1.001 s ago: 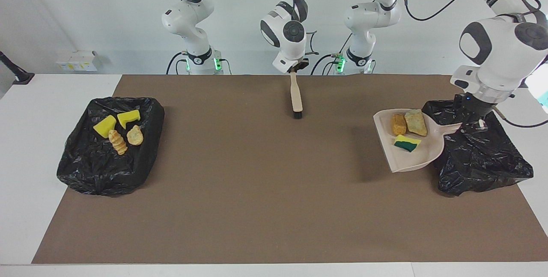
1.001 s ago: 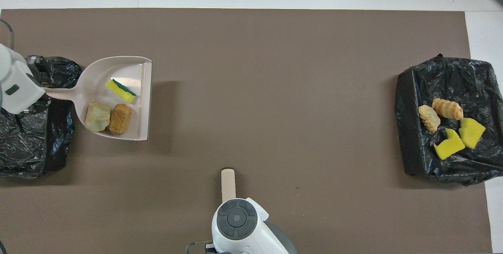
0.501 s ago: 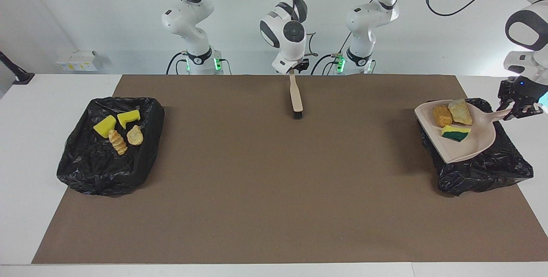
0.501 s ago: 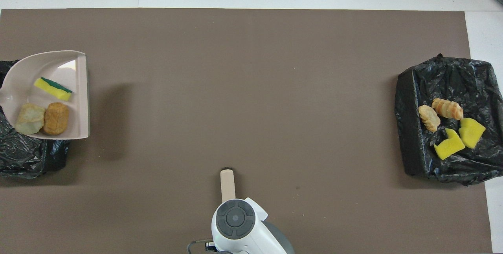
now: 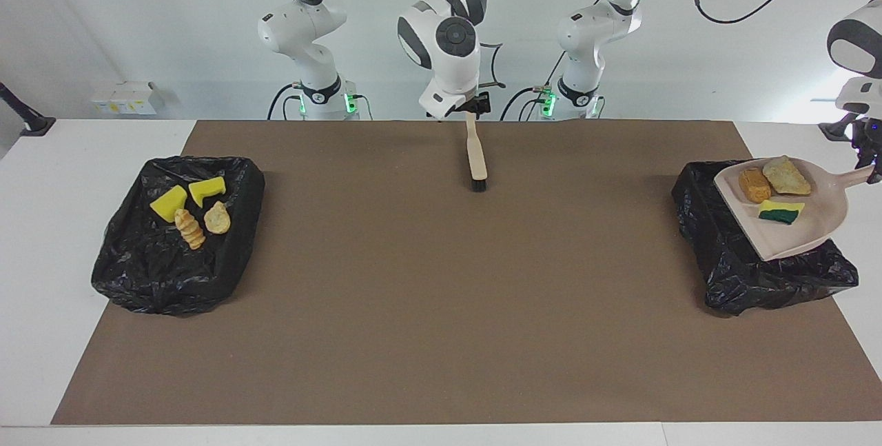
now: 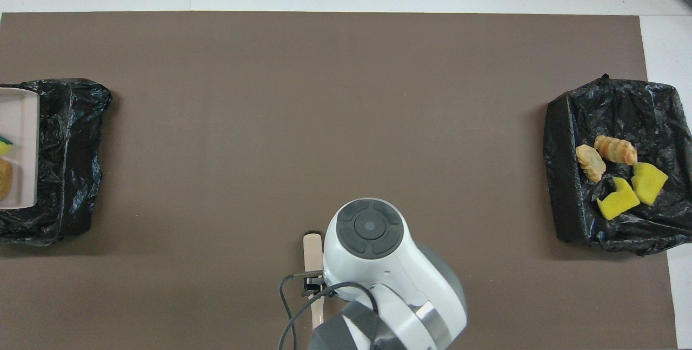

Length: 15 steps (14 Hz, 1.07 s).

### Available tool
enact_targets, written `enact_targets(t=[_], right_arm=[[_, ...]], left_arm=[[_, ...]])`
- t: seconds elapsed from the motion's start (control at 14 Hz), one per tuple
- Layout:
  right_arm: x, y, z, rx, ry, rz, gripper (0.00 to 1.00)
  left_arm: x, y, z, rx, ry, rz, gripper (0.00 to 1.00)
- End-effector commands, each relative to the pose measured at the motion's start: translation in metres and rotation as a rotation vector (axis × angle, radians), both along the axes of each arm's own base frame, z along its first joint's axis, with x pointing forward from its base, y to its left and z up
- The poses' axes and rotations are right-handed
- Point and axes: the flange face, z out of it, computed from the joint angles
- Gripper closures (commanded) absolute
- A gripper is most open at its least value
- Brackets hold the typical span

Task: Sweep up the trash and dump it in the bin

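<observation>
My left gripper [image 5: 871, 158] is shut on the handle of the beige dustpan [image 5: 813, 222], which hangs level over the black-lined bin [image 5: 741, 263] at the left arm's end of the table. In the pan lie three pieces of trash: an orange-brown lump [image 5: 754, 185], a tan lump [image 5: 785, 176] and a yellow-and-green sponge piece [image 5: 781, 211]. The overhead view shows only the pan's lip [image 6: 21, 150]. My right gripper [image 5: 475, 105] is open over the handle end of the brush [image 5: 475, 156], which lies flat on the mat.
A second black-lined bin [image 5: 138, 274] at the right arm's end of the table holds several scraps: two yellow foam wedges [image 6: 649, 182] and two bread-like lumps [image 6: 589, 162]. A brown mat [image 5: 441, 294] covers the table between the bins.
The left arm carried the dustpan with its trash from beside the bin to over it and higher. The right gripper opened and its wrist rose, while the brush stayed on the mat.
</observation>
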Motion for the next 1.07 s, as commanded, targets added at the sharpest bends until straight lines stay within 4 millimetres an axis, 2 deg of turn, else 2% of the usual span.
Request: enact_targets(t=[0.0,0.14,0.29,0.36,0.5,0.72,1.0], right_arm=[[0.033,-0.030,0.041,-0.032,-0.049,0.086,0.00],[0.062,-0.069,0.069,-0.031,-0.064,0.128,0.00],[0.088,-0.123,0.092,-0.015,-0.086,0.185,0.00],[0.100,-0.149,0.098,-0.009,-0.101,0.231,0.00],[0.120,-0.205,0.105,-0.028,-0.134,0.247,0.00],[0.141,-0.273,0.111,-0.093,-0.165,0.278,0.00],[0.159,-0.339,0.120,-0.096,-0.228,0.160,0.00]], left_arm=[[0.011,-0.003,0.011,0.135,-0.048,0.029,1.00],[0.017,-0.016,0.016,0.219,-0.048,0.005,1.00],[0.020,-0.034,0.028,0.285,-0.039,-0.033,1.00],[0.016,-0.036,0.035,0.305,-0.033,-0.036,1.00],[0.005,-0.036,0.049,0.329,-0.020,-0.014,1.00],[0.001,-0.033,0.057,0.360,-0.025,-0.005,1.00],[0.004,-0.038,0.066,0.427,-0.050,-0.003,1.00]])
